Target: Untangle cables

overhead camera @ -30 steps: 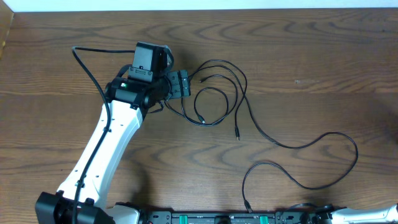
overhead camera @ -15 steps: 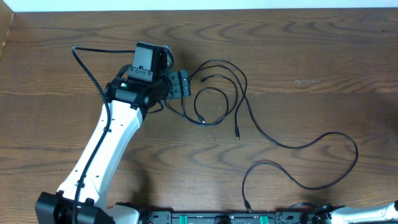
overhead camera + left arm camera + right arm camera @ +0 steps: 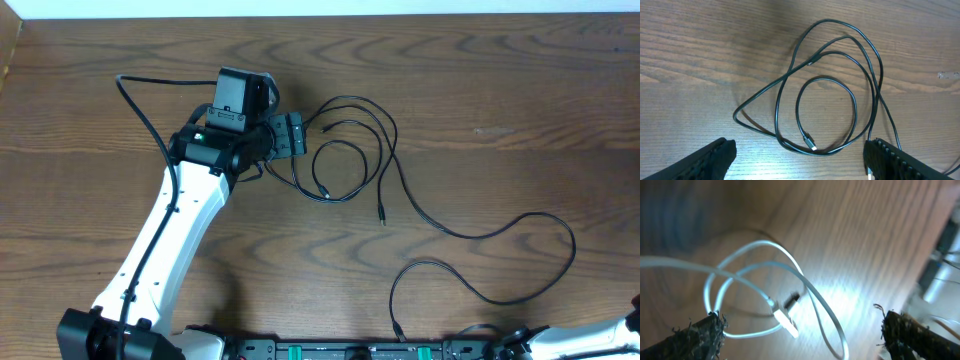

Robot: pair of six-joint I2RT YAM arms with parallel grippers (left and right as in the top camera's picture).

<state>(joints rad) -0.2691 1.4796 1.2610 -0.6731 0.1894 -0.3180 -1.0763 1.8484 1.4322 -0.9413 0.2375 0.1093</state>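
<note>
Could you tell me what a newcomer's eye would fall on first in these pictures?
A white robot arm stretches across the dark wooden table. Its open left end effector is poised at the black cables, which loop over each other mid-table and trail off to the right. In the blurred right wrist view, a bright white cable lies looped on the wood.

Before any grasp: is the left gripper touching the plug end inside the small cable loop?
Apart. Left wrist view: the plug end lies on bare wood between the open fingers.
</note>
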